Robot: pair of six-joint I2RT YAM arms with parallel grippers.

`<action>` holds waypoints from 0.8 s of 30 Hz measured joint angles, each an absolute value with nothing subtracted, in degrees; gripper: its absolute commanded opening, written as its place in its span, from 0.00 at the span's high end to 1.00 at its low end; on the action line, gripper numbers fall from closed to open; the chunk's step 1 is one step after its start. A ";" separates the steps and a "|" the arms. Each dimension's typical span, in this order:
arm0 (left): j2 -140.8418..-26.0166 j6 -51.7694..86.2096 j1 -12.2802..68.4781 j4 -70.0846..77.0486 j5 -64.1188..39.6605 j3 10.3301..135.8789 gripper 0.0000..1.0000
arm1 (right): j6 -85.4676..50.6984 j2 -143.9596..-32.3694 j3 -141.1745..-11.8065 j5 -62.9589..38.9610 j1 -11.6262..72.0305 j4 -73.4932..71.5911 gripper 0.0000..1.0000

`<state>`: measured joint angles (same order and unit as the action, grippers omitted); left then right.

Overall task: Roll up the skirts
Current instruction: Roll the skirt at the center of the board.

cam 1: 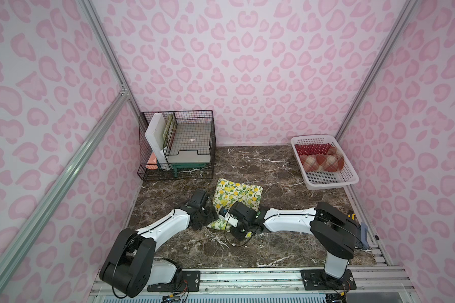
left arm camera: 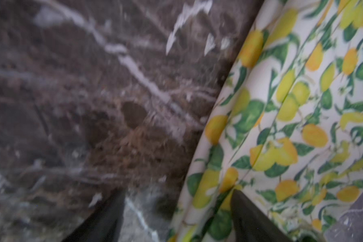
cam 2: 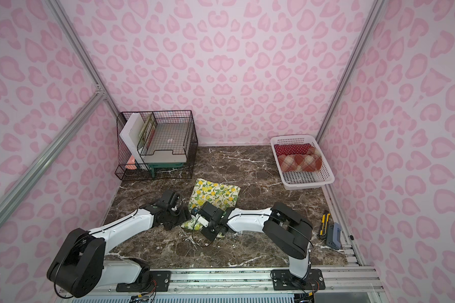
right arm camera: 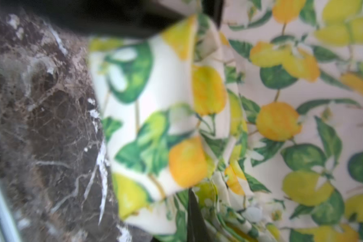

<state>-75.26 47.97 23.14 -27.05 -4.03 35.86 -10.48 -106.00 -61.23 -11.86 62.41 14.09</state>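
The cream lemon-print skirt point(cam 1: 237, 192) point(cam 2: 216, 192) lies partly folded in the middle of the marble table. My left gripper point(left arm camera: 178, 191) is open at the skirt's left edge, with one finger point(left arm camera: 254, 218) on the cloth and the other over bare marble. My right gripper point(right arm camera: 192, 193) is shut on a fold at the skirt's point(right arm camera: 166, 117) near end, and cloth is bunched round its one visible finger point(right arm camera: 194, 218). The red polka-dot skirt point(cam 1: 313, 149) and the plaid skirt point(cam 1: 321, 162) lie rolled in the white basket point(cam 1: 323, 182) at the back right.
A black wire rack point(cam 1: 176, 144) holding trays and boards stands at the back left. A yellow utility knife point(cam 2: 324, 223) and a blue-grey tool point(cam 2: 334, 236) lie by the table's right edge. Pink patterned walls enclose three sides.
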 measured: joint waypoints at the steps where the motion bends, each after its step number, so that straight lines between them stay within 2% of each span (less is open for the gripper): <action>1: -74.39 47.99 22.98 -29.41 -3.95 35.79 0.01 | -11.29 -106.24 -61.56 -15.20 61.71 15.18 1.00; 4: -70.30 49.08 22.79 -37.91 -2.07 35.53 0.01 | -13.96 -108.60 -62.81 -27.22 58.26 16.40 1.00; 13: -55.57 50.68 22.79 -47.22 2.07 34.28 0.03 | -18.72 -121.45 -70.43 -57.41 47.62 17.93 1.00; 18: -50.87 50.85 23.29 -46.28 0.25 31.64 0.02 | -17.58 -128.62 -76.69 -66.70 46.09 19.53 1.00; 24: -46.37 52.45 26.50 -38.74 -0.80 30.00 0.01 | -14.94 -132.35 -79.64 -71.68 45.74 21.08 1.00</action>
<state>-46.37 52.45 26.50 -38.74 -0.80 30.00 -14.94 -132.35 -79.64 -71.68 45.74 21.08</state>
